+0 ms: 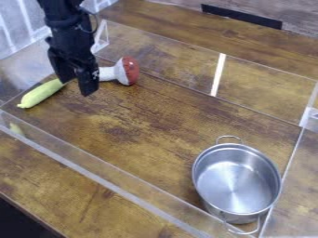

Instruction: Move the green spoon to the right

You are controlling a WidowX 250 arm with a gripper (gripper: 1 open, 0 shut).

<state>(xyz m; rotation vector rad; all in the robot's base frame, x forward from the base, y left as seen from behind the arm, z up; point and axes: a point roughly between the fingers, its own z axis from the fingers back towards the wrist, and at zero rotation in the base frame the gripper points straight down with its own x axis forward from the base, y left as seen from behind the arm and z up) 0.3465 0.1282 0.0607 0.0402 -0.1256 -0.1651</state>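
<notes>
The green spoon lies at the far left of the wooden table, inside the clear-walled tray; its thick yellow-green handle points down-left. Its upper right end is hidden behind my gripper. My black gripper points straight down and hangs low over that end of the spoon. Its fingers stand open and hold nothing. I cannot tell whether the fingers touch the spoon.
A toy mushroom with a red cap lies just right of the gripper. A silver pot stands at the front right. The clear plastic walls fence in the wooden table.
</notes>
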